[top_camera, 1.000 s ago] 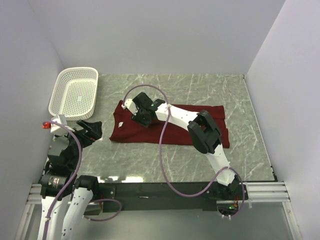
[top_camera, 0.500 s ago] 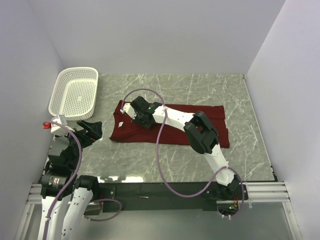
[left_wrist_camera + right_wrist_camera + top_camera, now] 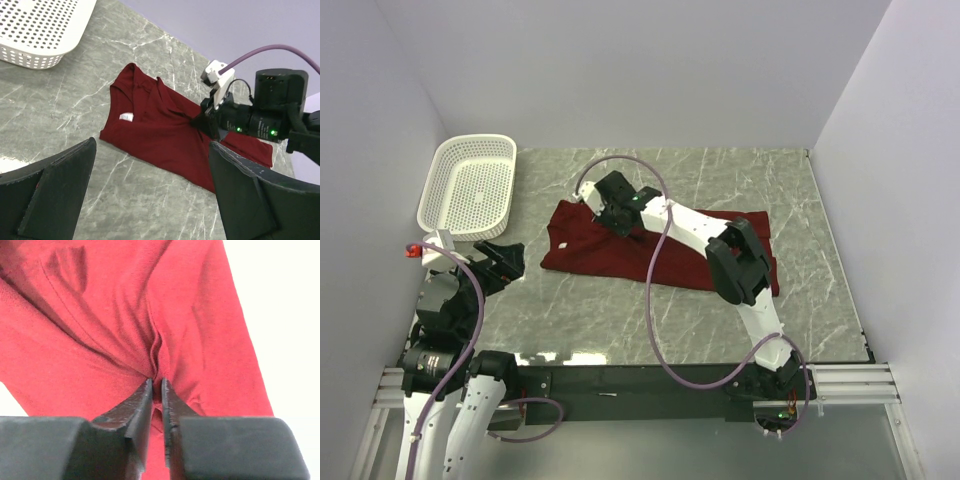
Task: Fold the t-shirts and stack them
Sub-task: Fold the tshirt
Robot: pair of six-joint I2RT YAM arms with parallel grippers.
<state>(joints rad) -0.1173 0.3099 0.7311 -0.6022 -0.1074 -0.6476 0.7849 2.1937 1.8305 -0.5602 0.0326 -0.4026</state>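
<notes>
Your right tool (image 3: 156, 385) pinches the plain maroon cloth t-shirt (image 3: 585, 250) well inside its edges for folding; your left tool (image 3: 500, 262) hangs wide.

Soft, matt knit cloth, dark red, fine-grained and creased into shallow folds: t-shirt (image 3: 595, 250), with a small white neck label (image 3: 126, 117). Smooth grey-green marble-look table (image 3: 720, 175), white-veined, faintly glossy, with soft reflections near the front edge. White perforated plastic basket (image 3: 470, 190), smooth, with a slight sheen. Hard black plastic, mostly matt with a dull shine along the edges: fingers (image 3: 135, 415) of the right gripper (image 3: 156, 390); same finish on the left gripper (image 3: 152, 145). Smooth purple rubbery cable (image 3: 272, 47). Matt pale walls (image 3: 650, 70).
</notes>
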